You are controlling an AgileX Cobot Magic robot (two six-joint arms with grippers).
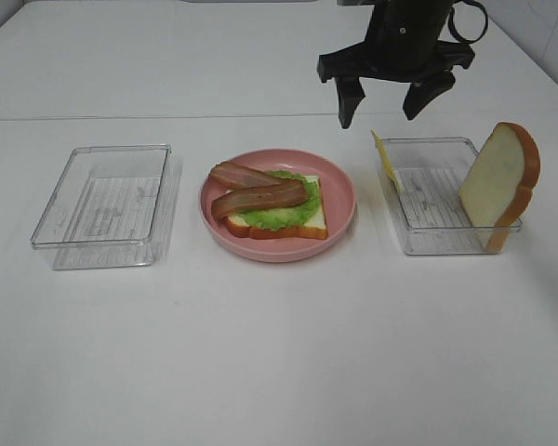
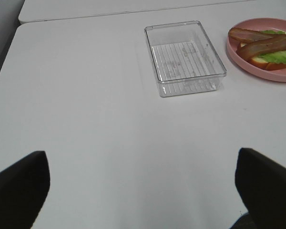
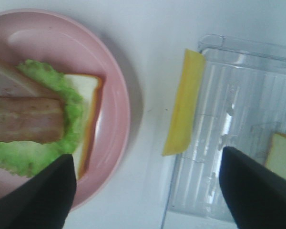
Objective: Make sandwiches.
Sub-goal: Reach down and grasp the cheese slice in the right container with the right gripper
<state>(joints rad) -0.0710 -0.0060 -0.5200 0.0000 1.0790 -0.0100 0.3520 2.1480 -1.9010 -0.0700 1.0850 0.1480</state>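
A pink plate [image 1: 339, 190] in the middle holds a white bread slice [image 1: 312, 226] topped with a green lettuce leaf [image 1: 277, 215] and two bacon strips [image 1: 260, 196]. A thin yellow cheese slice [image 1: 385, 159] leans on the left wall of the right clear tray [image 1: 428, 240]. A second bread slice [image 1: 498, 182] stands upright in that tray. My right gripper [image 1: 385, 104] is open and empty, hovering above and behind the cheese; the right wrist view shows the cheese [image 3: 185, 108] between its fingers [image 3: 250, 183]. My left gripper [image 2: 143, 191] is open and empty, away from the food.
An empty clear tray [image 1: 104, 205] stands at the left, also in the left wrist view [image 2: 185, 57]. The white table [image 1: 260, 353] spreads in front of the trays.
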